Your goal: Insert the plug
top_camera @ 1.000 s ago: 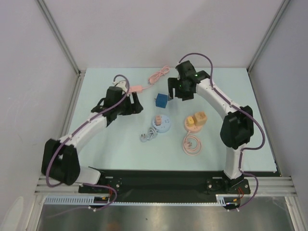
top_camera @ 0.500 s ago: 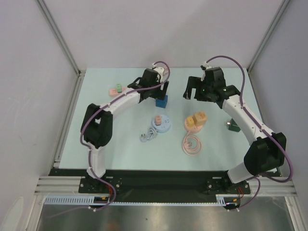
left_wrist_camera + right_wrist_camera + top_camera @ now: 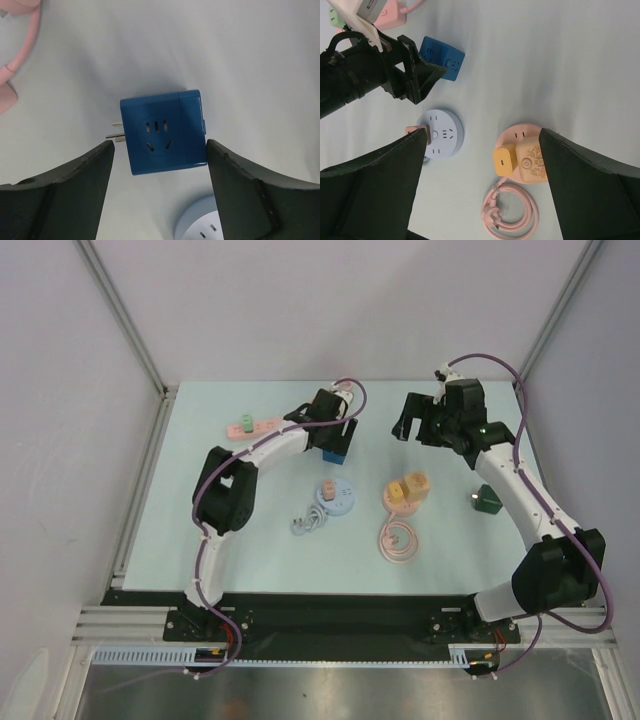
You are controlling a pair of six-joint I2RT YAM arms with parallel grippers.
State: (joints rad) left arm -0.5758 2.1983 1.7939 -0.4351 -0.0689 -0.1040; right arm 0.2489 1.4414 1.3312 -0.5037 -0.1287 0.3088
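**Left gripper (image 3: 159, 144) spread wide astride the blue plug cube (image 3: 162, 132)**

Seen from its wrist camera, the left gripper has one dark finger on each side of the cube. A sliver of table shows on the left side. On the right side, whether the finger touches the cube cannot be told. The cube lies with a socket face up and its three metal prongs (image 3: 116, 131) pointing to the left of the frame.

The surface is a pale mint tabletop (image 3: 200, 540). It is closed in by plain whitish walls (image 3: 60, 440) with aluminium posts (image 3: 120, 315) at the corners.

In the top view, from left to right:
- A pink power strip (image 3: 252, 426) lies at upper left.
- The cube sits at upper centre, its top edge covered by the left gripper.
- A round pale-blue socket (image 3: 335, 496) lies just below the cube, with a grey-blue cord (image 3: 308, 523) coiled at its lower left.
- A peach round socket base (image 3: 390, 502) carries yellow blocks (image 3: 408, 488), and a pink cord coil (image 3: 400, 542) lies below it.
- A dark green adapter (image 3: 486, 500) lies by itself at right.

The right gripper (image 3: 482, 131) hangs above the table at upper right. Its jaws are fully spread and hold nothing.
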